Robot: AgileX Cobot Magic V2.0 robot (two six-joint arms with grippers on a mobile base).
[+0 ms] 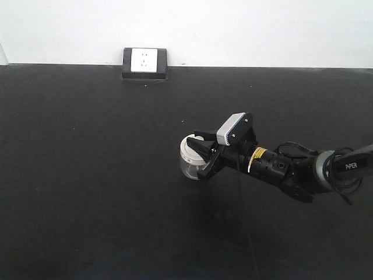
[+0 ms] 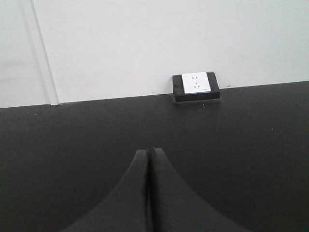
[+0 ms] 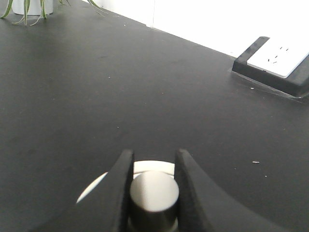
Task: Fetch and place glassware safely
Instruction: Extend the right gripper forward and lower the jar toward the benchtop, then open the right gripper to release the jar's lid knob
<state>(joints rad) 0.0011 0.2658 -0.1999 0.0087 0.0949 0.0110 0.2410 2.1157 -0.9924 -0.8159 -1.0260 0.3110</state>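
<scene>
1. Gripping the jar point(image 1: 192, 158) by the knob point(image 3: 154, 192) on its cream-white lid point(image 1: 191, 147), the right gripper point(image 1: 205, 156) had its two fingers point(image 3: 119, 186) pressed against the knob's sides, which sat squarely between them.
2. Holding at the knob probably kept the fingers off the glass body, a sensible choice for something fragile.
3. The jar hung or rested just below the fingertips, out over the black table point(image 1: 87, 175); whether its base touched the surface could not be told from either view.
4. The left gripper point(image 2: 148, 183) had its fingers closed together with nothing between them, pointing toward the wall socket point(image 2: 195, 83) well beyond their tips, apparently parked out of the way.
5. From the right wrist view only slivers of lid showed between the fingers and left of them; the glass body was hidden beneath them.
6. A plant point(image 3: 29, 7) was cut off at the far corner.
</scene>
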